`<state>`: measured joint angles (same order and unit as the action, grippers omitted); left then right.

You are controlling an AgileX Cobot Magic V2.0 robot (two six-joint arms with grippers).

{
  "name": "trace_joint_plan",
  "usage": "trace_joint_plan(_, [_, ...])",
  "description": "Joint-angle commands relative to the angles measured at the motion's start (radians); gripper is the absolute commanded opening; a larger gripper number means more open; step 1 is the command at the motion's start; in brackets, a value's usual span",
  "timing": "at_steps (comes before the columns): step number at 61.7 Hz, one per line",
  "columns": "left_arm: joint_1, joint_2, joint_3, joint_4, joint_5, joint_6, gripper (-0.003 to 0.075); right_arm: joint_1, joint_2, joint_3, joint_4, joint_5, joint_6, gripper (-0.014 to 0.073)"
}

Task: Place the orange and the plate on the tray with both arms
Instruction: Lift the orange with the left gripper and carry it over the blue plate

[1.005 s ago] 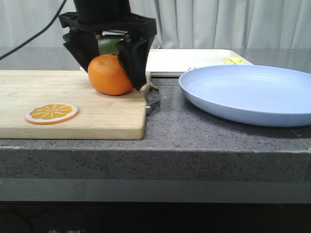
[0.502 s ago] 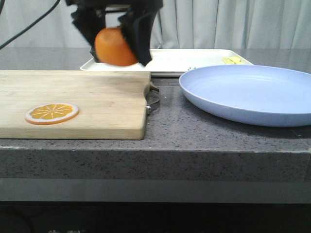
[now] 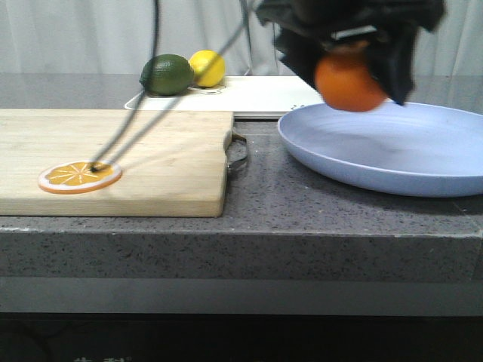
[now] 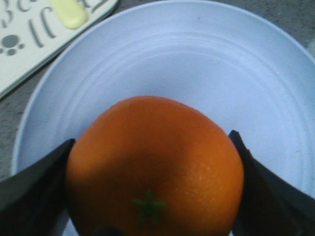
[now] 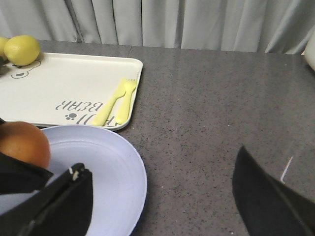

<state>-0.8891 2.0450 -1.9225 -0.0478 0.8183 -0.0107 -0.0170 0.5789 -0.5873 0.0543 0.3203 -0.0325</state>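
My left gripper is shut on the orange and holds it just above the left part of the pale blue plate. In the left wrist view the orange fills the space between the black fingers, with the plate below it. The cream tray lies behind the plate. My right gripper is open and empty, high over the table at the plate's right rim. It does not show in the front view. The orange and tray also show in the right wrist view.
A wooden cutting board with an orange slice lies at the left. A lime and a lemon sit on the tray's far left end. A yellow fork and spoon lie on the tray's right end.
My left gripper has lifted the orange off the cutting board and carried it right, from over the board to above the plate. The lime and lemon have come into view.
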Motion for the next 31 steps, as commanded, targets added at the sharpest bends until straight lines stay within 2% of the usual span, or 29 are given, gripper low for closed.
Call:
trace_joint_plan(1, [-0.022, -0.049, -0.032, -0.008, -0.104, -0.001, 0.0223, -0.002, 0.006, -0.035, 0.001, -0.086, 0.0, 0.0591])
trace_joint_plan(15, [-0.044, -0.018, -0.032, -0.013, -0.114, -0.001, 0.0505, -0.002, 0.006, -0.035, 0.001, -0.086, 0.0, 0.0591])
trace_joint_plan(23, [-0.044, 0.007, -0.032, -0.013, -0.11, -0.001, 0.0606, -0.002, 0.006, -0.035, 0.001, -0.086, 0.0, 0.0591])
trace_joint_plan(31, [-0.044, 0.007, -0.034, -0.013, -0.105, -0.001, 0.066, -0.002, 0.006, -0.035, 0.001, -0.086, 0.0, 0.0591])
